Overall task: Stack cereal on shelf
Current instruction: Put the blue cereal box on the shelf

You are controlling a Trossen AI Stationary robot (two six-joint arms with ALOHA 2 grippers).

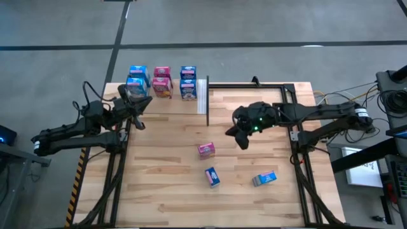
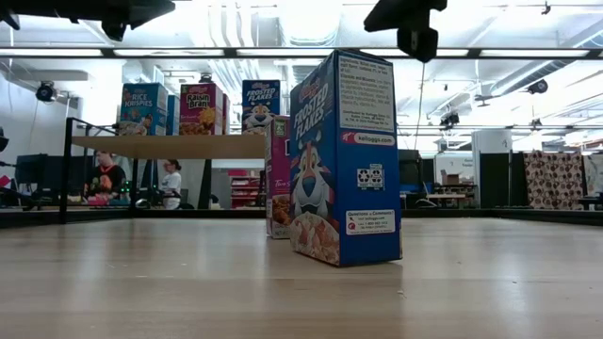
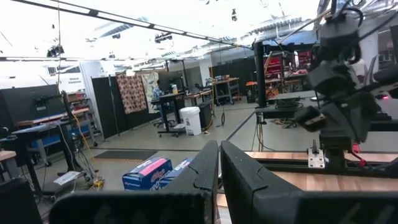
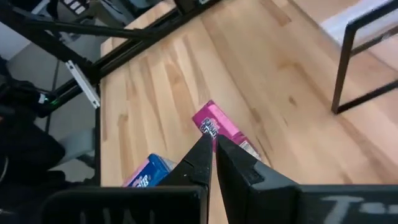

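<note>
Pink cereal box (image 1: 205, 149) lies mid-table, well off every edge; right tool (image 1: 242, 141) pressed together above.

Shelf (image 1: 166, 102): on the table (image 1: 165, 184), at its 11 o'clock corner.
Boxes on shelf (image 1: 161, 81): two rows along the shelf's far edge, upright, close together.
Loose box A (image 1: 206, 149): on the table near its centre, at 6 o'clock from the shelf's right end.
Loose box B (image 1: 212, 177): just beyond box A toward 6 o'clock; apart from it.
Loose box C (image 1: 264, 179): at 3 o'clock from box B, well apart.
Left gripper (image 1: 138, 121): over the shelf's 7 o'clock corner.
Right gripper (image 1: 242, 141): above the table, at 2 o'clock from box A.
</note>
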